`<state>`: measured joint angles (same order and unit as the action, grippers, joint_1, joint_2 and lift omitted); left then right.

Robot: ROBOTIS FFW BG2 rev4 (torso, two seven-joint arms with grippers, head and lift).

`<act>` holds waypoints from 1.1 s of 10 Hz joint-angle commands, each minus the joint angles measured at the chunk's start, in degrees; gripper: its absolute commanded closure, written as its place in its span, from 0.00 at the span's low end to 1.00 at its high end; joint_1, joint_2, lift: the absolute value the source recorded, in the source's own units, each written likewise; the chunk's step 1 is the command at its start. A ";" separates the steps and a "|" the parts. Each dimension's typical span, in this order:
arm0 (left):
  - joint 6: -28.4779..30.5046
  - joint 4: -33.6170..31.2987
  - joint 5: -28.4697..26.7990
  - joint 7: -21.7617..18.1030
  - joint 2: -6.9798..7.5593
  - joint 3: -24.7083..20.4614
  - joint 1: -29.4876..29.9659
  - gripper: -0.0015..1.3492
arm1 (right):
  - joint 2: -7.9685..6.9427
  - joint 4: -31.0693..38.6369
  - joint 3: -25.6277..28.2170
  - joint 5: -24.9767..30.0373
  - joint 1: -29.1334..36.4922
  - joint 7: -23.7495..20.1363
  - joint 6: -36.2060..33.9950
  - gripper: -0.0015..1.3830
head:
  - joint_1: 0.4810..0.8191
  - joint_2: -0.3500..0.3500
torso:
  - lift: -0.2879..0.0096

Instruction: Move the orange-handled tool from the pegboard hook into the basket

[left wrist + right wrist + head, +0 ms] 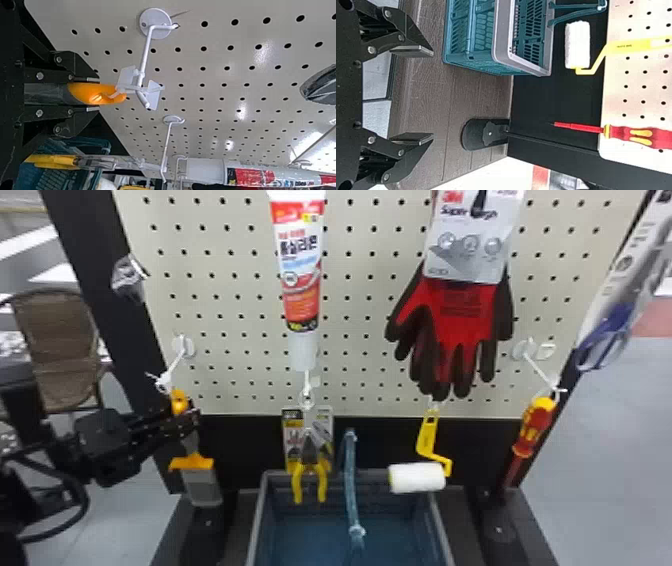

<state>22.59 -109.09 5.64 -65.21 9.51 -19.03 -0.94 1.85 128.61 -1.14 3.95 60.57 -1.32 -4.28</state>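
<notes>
Where the orange-handled tool [192, 463] hangs, the left hand [188, 418] clasps it.

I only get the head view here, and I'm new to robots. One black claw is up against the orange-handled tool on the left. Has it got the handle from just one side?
Observer: No, from both. In the left wrist view, the left gripper is closed with one finger on either side of the orange handle.

Operator: Oh, so it really pinches it! And the other claw, is it carrying anything?

Observer: No. In the right wrist view, the right gripper has its two fingers wide apart, with nothing held between them.
</notes>
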 commanded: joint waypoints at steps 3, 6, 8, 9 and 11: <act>0.00 -0.39 0.25 0.00 -0.02 -0.13 0.23 0.90 | 0.00 -0.01 0.00 0.00 0.00 -0.09 0.07 0.37 | 0.20 0.50 | 0.63; 0.00 -0.53 0.42 0.09 -0.20 -0.31 0.48 0.90 | 0.00 -0.01 0.00 0.00 0.00 0.00 -0.02 0.37 | 0.20 0.50 | 0.63; 0.53 -1.80 0.42 0.09 -0.20 -0.31 0.72 0.90 | 0.00 -0.01 0.00 0.00 0.00 -0.09 -0.02 0.37 | 0.20 0.50 | 0.63; 0.70 -2.08 0.42 0.09 -0.29 -0.49 1.34 0.90 | 0.00 -0.15 0.00 -0.09 -0.12 0.00 -0.02 0.37 | 0.20 0.50 | 0.63; 1.67 -5.03 0.34 0.26 -0.64 -1.10 2.81 0.90 | 0.00 -0.15 0.00 -0.09 -0.12 -0.09 -0.02 0.37 | 0.20 0.50 | 0.63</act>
<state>24.02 -113.28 6.01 -64.98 8.92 -19.97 1.50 1.85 128.46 -1.14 3.88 60.45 -1.35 -4.28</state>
